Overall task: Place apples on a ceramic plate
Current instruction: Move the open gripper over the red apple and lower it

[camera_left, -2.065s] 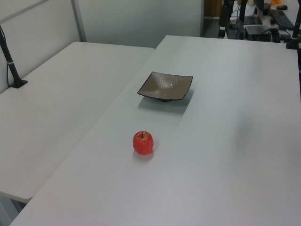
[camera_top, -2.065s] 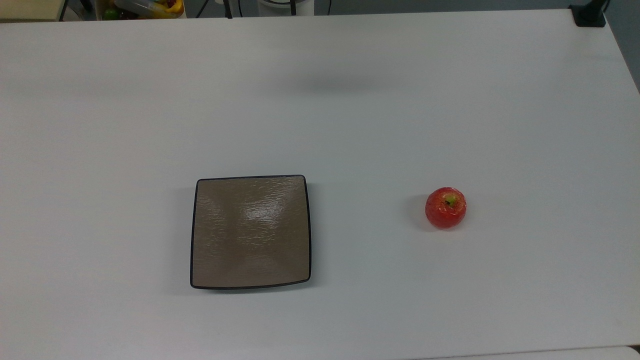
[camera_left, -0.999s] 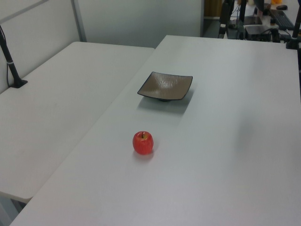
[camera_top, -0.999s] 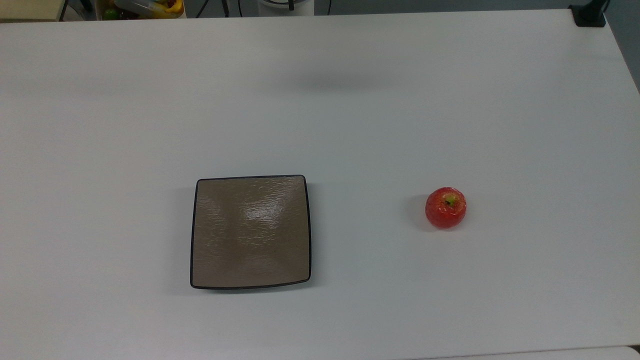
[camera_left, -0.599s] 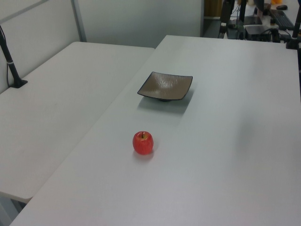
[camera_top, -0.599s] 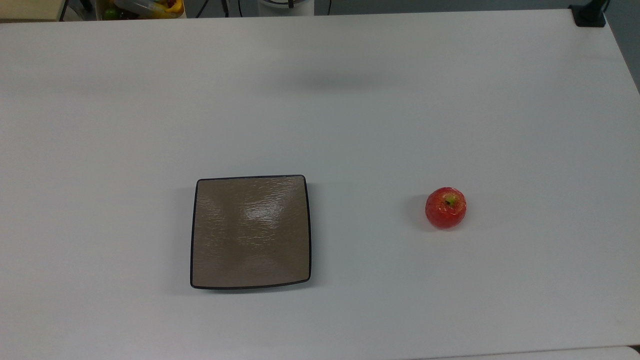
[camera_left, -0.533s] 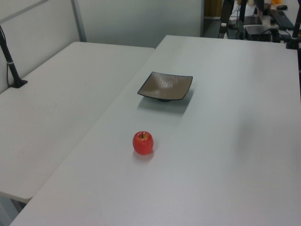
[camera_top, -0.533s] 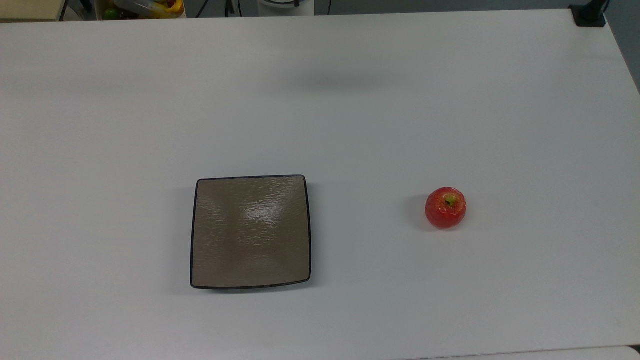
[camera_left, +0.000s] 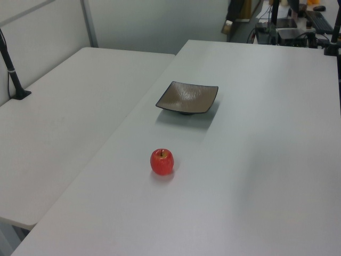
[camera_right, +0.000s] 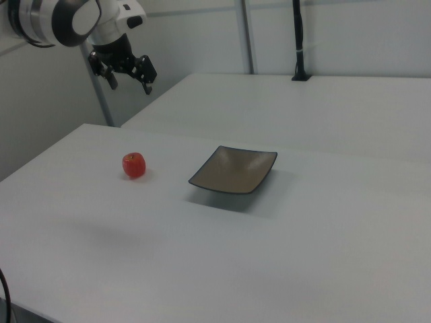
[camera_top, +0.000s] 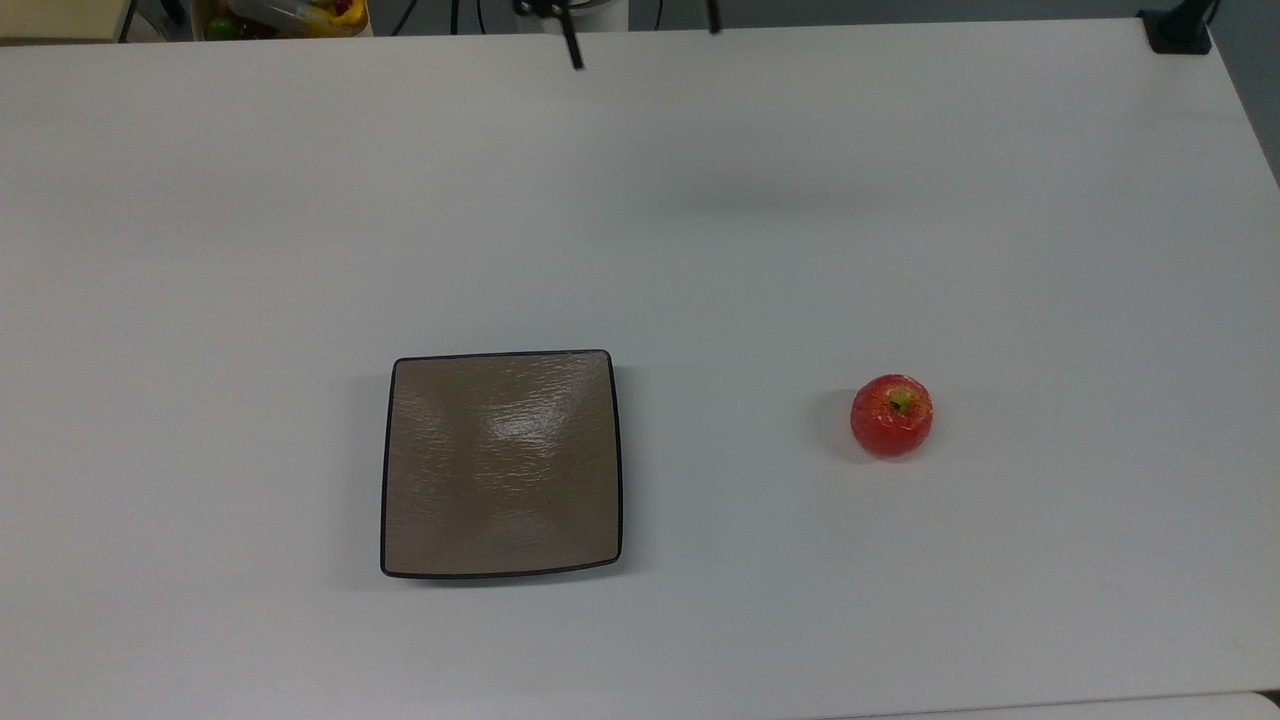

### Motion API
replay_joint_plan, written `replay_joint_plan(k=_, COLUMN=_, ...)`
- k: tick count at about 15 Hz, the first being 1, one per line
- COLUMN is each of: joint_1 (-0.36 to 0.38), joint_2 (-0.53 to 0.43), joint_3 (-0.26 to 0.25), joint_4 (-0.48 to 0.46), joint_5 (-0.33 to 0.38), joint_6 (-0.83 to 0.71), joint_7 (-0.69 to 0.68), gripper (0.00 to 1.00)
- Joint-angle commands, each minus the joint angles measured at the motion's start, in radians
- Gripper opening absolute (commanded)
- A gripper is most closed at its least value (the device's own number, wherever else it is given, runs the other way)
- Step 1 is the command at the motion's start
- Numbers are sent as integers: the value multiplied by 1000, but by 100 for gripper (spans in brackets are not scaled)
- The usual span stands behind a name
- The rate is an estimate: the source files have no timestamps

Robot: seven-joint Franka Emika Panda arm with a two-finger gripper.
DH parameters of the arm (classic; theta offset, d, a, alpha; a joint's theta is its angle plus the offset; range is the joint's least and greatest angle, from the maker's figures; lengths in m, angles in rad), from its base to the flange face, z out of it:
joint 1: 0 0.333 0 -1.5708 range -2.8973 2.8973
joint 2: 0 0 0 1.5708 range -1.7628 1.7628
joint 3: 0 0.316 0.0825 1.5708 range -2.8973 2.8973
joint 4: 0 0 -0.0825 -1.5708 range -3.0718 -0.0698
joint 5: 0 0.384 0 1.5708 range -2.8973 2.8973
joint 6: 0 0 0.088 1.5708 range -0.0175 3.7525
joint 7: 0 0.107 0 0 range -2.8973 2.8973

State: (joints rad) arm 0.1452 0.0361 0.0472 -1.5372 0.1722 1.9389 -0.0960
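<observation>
In the top view, the apple (camera_top: 891, 416) sits upright on the white surface (camera_top: 700, 250), stem up, well apart from the plate (camera_top: 501, 464), which lies toward the top view's left. The plate holds nothing. Two dark fingertips (camera_top: 573, 52) of the hand (camera_top: 643, 35) poke in at the top edge, set wide apart.

In the left view, the apple (camera_left: 162, 161) stands nearer the camera and the plate (camera_left: 187, 97) farther back, with bare surface (camera_left: 256, 160) between them.

In the right view, the hand (camera_right: 126, 73) hangs high above the surface (camera_right: 202, 256) with its fingers spread open and holding nothing, up and toward the right view's left of the apple (camera_right: 134, 165). The plate (camera_right: 234, 169) rests to the apple's right.

The apple looks small, light and firm, but its glossy round skin will probably slip. My judgement is to close on its widest middle from above, fingers either side of the stem. The plate looks brittle, so the apple wants a gentle set-down.
</observation>
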Motion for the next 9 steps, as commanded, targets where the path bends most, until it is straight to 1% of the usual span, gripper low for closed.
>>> replay_joint_plan(k=1, joint_1=40, joint_2=97, joint_3=68, joint_4=32, joint_5=-13, joint_6=161, joint_7=44, gripper=100)
replay_joint_plan(k=2, joint_1=75, joint_2=117, joint_3=66, joint_4=37, joint_5=-20, joint_6=202, joint_7=47, gripper=100)
replay_joint_plan(k=3, joint_1=100, joint_2=166, joint_3=62, joint_4=76, joint_5=-28, joint_6=228, joint_7=71, gripper=100)
replay_joint_plan(k=5, joint_1=131, joint_2=247, joint_3=62, joint_4=155, joint_5=-55, joint_6=233, joint_7=122, gripper=100)
replay_joint_plan(k=6, joint_1=149, joint_2=280, joint_3=59, joint_4=172, joint_5=-78, joint_6=244, joint_7=165, gripper=100)
replay_joint_plan(k=8, joint_1=180, joint_2=333, joint_3=59, joint_4=173, joint_5=-155, joint_6=317, joint_7=228, gripper=100)
replay_joint_plan(k=9, joint_1=210, joint_2=362, joint_3=56, joint_4=173, joint_5=-199, joint_6=340, joint_7=251, gripper=100)
